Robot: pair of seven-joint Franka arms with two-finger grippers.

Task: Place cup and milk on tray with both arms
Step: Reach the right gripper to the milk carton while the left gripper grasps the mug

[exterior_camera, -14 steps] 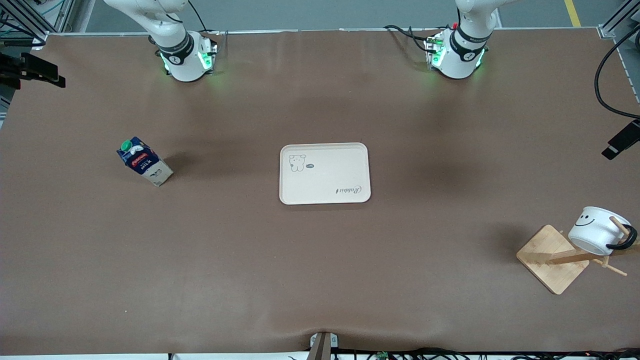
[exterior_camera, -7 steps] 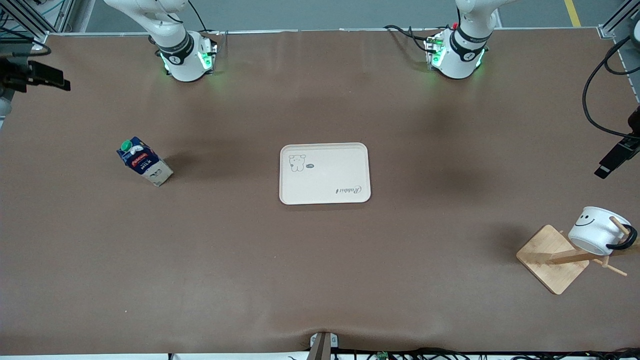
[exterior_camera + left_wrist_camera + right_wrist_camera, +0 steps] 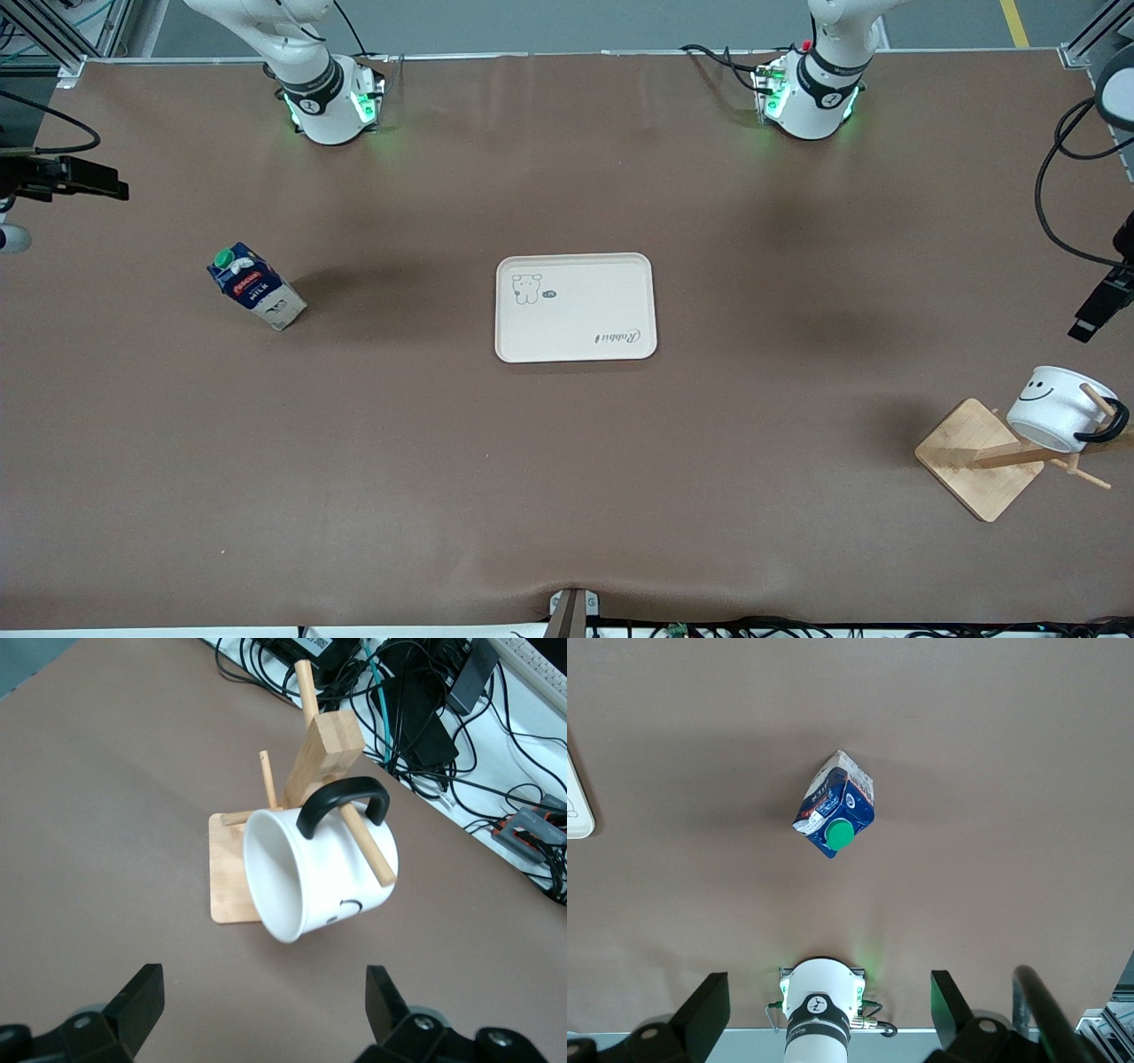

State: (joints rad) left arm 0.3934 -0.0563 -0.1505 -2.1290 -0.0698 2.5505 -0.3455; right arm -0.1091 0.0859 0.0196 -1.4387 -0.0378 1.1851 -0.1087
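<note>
Both grippers have shifted since a second ago, each now showing lower along its edge of the front view, while the milk, the tray and the cup lie where they did.

Front view: the tray (image 3: pixel 585 301) lies flat at the middle of the table (image 3: pixel 567 478), with nothing on it. The milk (image 3: pixel 255 288) stands at nine o'clock from the tray, toward the right arm's end. The cup (image 3: pixel 1059 408) hangs tilted on a wooden rack (image 3: pixel 974 456) at about four o'clock from the tray, toward the left arm's end. The right gripper (image 3: pixel 106 184) hangs over the table's edge at about ten o'clock from the milk. The left gripper (image 3: pixel 1091 321) hangs over the table's edge at about one o'clock from the cup.

Left wrist view: the left gripper (image 3: pixel 261 1010) hovers above the cup (image 3: pixel 319 868), jaws wide apart and touching nothing. The cup hangs by its black handle on a peg of the rack (image 3: pixel 323 749), its mouth turned toward the camera. Cables (image 3: pixel 425 718) lie off the table.

Right wrist view: the right gripper (image 3: pixel 824 988) hovers high over the milk (image 3: pixel 837 806), jaws wide apart and empty. The milk stands upright, green cap up. A corner of the tray (image 3: pixel 576 806) shows at nine o'clock from it, well apart.
</note>
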